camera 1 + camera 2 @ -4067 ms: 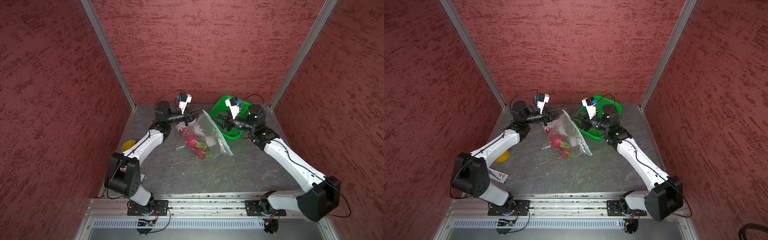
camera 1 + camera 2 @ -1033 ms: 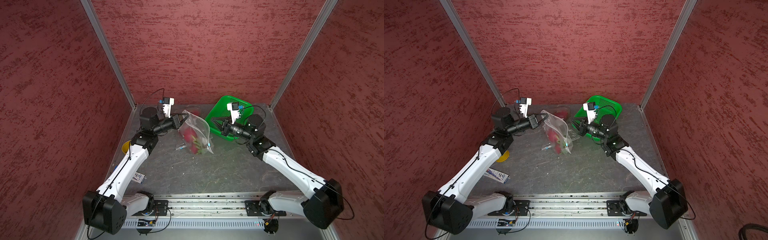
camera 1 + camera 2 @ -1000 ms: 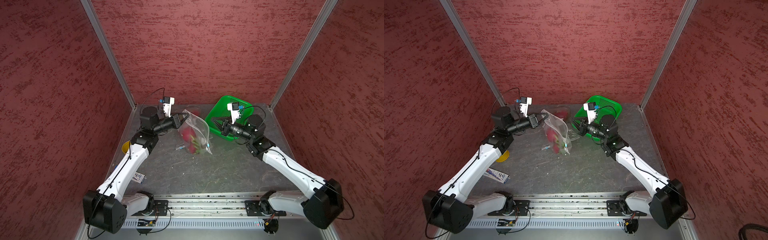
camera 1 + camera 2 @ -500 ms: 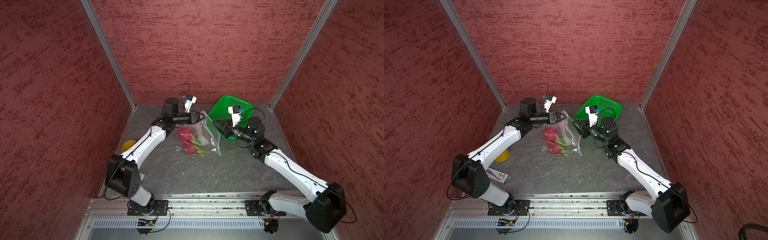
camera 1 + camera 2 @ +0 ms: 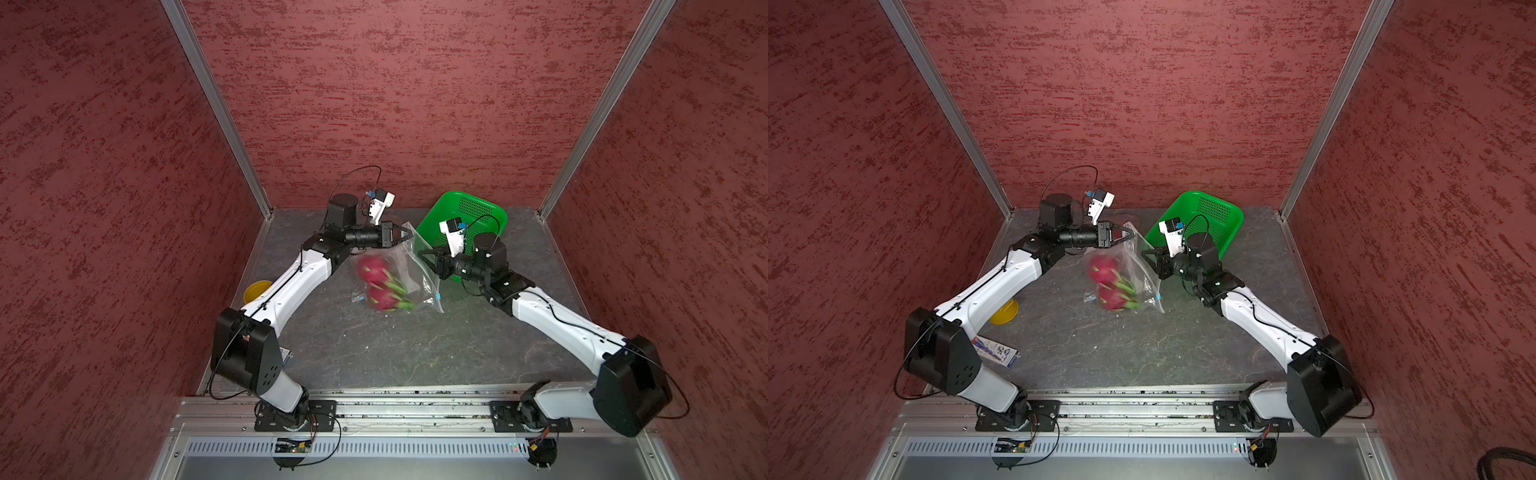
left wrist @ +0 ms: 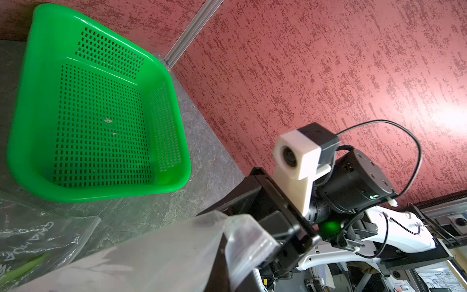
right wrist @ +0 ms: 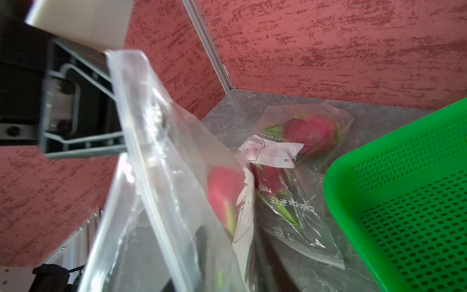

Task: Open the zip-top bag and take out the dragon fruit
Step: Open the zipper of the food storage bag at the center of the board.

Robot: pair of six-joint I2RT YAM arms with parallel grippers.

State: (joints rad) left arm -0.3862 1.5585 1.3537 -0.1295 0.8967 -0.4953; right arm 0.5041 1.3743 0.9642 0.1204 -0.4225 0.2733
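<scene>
A clear zip-top bag (image 5: 409,270) hangs above the table with two pink dragon fruit (image 5: 374,266) inside, the lower one (image 5: 1113,299) near its bottom. My left gripper (image 5: 405,237) is shut on the bag's top corner. In the right wrist view that gripper (image 7: 118,113) pinches the zip rim (image 7: 131,101). My right gripper (image 5: 428,255) is closing on the bag's edge facing the basket, and film covers its jaws (image 7: 235,257). In the left wrist view the bag's rim (image 6: 242,240) folds over my finger.
A green perforated basket (image 5: 490,208) stands near the back wall right of the bag. A second clear bag (image 7: 310,131) holding dragon fruit lies on the table behind. A yellow disc (image 5: 1005,311) and a small packet (image 5: 994,349) lie at the left.
The left arm has swung right and carried the bag toward the basket. The right gripper, then apart from the bag, is now closing on the bag's edge.
</scene>
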